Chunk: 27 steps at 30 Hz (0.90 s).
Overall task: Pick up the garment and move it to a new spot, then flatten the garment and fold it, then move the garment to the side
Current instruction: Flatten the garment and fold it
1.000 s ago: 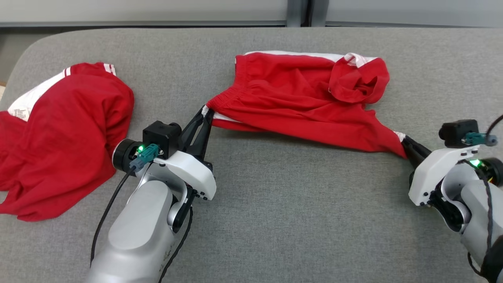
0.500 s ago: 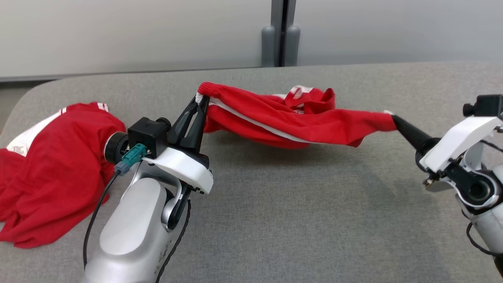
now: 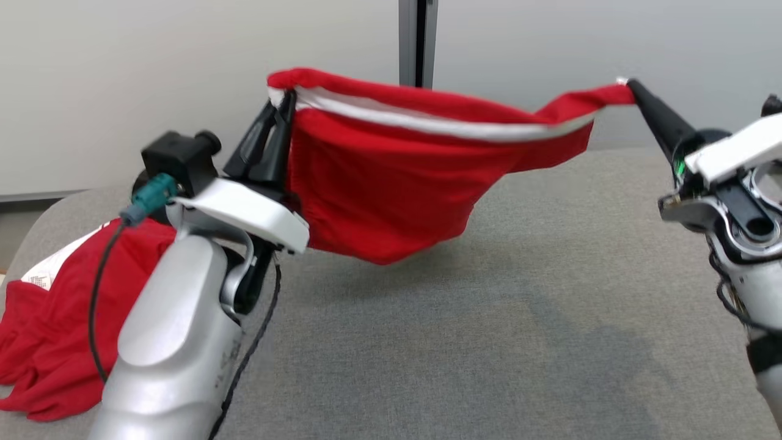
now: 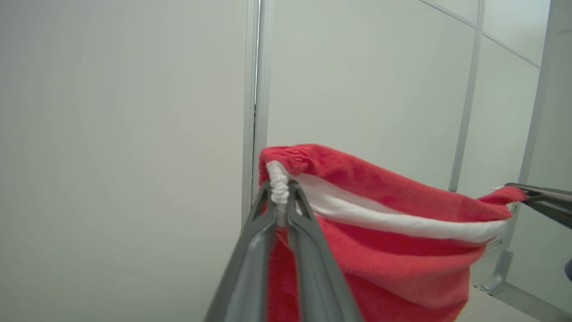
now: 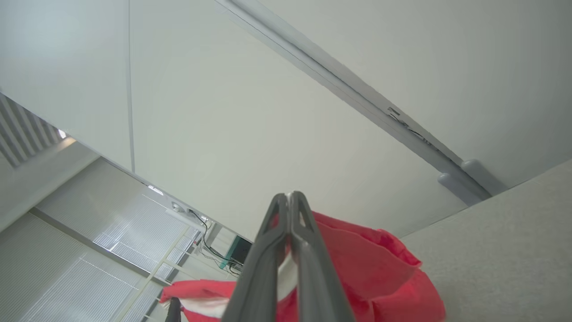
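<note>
The red garment [image 3: 379,201] is held stretched above the grey table [image 3: 489,342]. One waistband corner is pinched in the left gripper [image 3: 286,98], a leg hem corner in the right gripper [image 3: 630,85]. Soft, light, floppy stuff, so it's probably best gripped at the corners.

the left tool [image 4: 280,191] rises from the bottom edge, its two grey fingers pressed together on the bunched white end of the red garment [image 4: 380,273]. the cloth hangs in the air, its white stripe [image 4: 402,222] running rightward to a red corner pinched by the right tool [image 4: 520,192]. behind it stands a pale panelled wall [image 4: 111,134].
</note>
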### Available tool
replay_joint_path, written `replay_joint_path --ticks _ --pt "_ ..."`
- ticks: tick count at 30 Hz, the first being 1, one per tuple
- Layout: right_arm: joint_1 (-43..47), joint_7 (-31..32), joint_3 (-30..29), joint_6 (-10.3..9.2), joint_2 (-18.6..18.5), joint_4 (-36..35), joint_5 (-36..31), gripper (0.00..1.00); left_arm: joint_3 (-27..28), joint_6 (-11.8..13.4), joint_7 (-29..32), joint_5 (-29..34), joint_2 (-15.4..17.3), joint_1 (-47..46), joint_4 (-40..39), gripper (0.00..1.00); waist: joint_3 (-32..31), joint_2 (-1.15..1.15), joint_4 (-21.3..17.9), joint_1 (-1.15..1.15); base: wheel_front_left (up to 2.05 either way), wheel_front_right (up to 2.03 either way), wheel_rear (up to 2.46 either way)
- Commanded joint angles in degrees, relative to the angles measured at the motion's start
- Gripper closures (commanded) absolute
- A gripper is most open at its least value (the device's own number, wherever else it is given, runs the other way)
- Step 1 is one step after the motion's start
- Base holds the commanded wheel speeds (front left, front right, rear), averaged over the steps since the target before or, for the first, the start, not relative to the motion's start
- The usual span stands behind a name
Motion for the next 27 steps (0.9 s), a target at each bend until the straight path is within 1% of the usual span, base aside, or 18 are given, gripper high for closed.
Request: replay_joint_path --ticks 1,3,5,8,11,12,15,18,22,27 --pt "-3.12 -1.05 -1.75 0.03 1.85 3.77 1.65 1.0 0.76 -0.08 1.44 -1.07 0.42 -1.8 -0.36 1.0 -1.05 0.0 -0.62 0.0 0.0 0.0 0.0" --pt "-7.14 -2.1 -2.96 0.03 4.48 9.01 2.83 1.0 1.33 0.1 2.96 -2.08 0.52 -3.01 -0.21 1.0 -1.57 0.0 -0.89 0.0 0.0 0.0 0.0" --pt "-11.66 -3.48 -4.07 0.03 7.02 15.86 3.95 1.0 1.88 0.29 4.41 -2.97 0.56 -4.04 0.02 1.0 -2.01 0.0 -1.14 0.0 0.0 0.0 0.0" --pt "-19.04 -5.32 -4.67 0.03 10.23 26.48 4.77 1.0 2.23 0.55 6.18 -4.18 0.38 -5.18 0.85 1.0 -2.47 0.0 -1.38 0.0 0.0 0.0 0.0" --pt "-25.74 -6.35 -5.21 0.03 12.9 34.97 5.4 1.0 2.14 0.76 8.06 -5.37 0.14 -6.26 2.27 1.0 -2.71 0.0 -1.45 0.0 0.0 0.0 0.0" --pt "-25.74 -6.35 -5.21 0.03 12.9 34.97 5.4 1.0 2.14 0.76 8.06 -5.37 0.14 -6.26 2.27 1.0 -2.71 0.0 -1.45 0.0 0.0 0.0 0.0" --pt "-30.76 -6.18 -6.09 0.04 14.11 39.9 6.5 1.0 2.57 0.99 9.17 -6.9 -0.28 -7.48 3.81 1.0 -2.85 0.0 -1.33 0.0 0.0 0.0 0.0" --pt "-33.28 -5.81 -6.78 0.03 14.76 42.61 7.38 1.0 3.06 1.28 9.34 -8.36 -0.49 -8.59 5.59 1.0 -3.09 0.0 -1.2 0.0 0.0 0.0 0.0" --pt "-34.77 -5.24 -6.32 0.03 14.86 43.92 6.96 1.0 3.91 1.73 9.01 -10.0 -0.65 -9.79 7.57 1.0 -3.51 0.0 -1.15 0.0 0.0 0.0 0.0" --pt "-34.15 -4.47 -6.65 0.04 14.67 44.58 7.38 1.0 4.23 1.74 8.72 -11.57 -0.83 -9.53 8.88 1.0 -3.96 0.0 -0.96 0.0 0.0 0.0 0.0"
